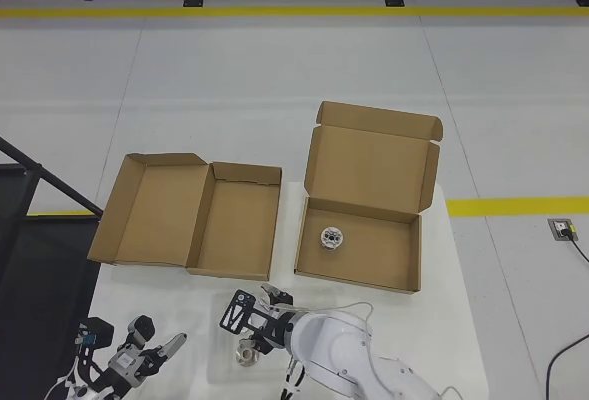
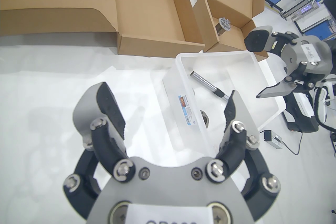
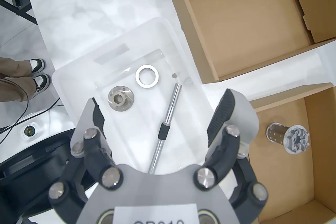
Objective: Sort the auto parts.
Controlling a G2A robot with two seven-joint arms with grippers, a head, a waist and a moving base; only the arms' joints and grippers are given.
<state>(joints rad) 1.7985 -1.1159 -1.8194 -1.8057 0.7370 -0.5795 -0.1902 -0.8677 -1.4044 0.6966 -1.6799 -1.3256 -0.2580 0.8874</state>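
A clear plastic tray (image 3: 168, 23) near the table's front edge holds a steel rod with a black collar (image 3: 169, 117), a flat metal ring (image 3: 137, 76) and a round flange (image 3: 128, 97). My right gripper (image 3: 160, 100) hangs open just above the tray, over the rod; it is also seen from the side (image 2: 262, 67) and from above (image 1: 259, 315). My left gripper (image 2: 169, 93) is open and holds nothing, low at the table's front left (image 1: 144, 355), beside the tray (image 2: 218, 53). A toothed cylindrical part (image 3: 287, 138) lies in the right cardboard box (image 1: 359, 275).
Two open cardboard boxes stand side by side behind the tray; the left box (image 1: 229, 270) has nothing in it. Their raised flaps and walls border the tray's far side. Bare white table (image 2: 65, 93) lies to the tray's left.
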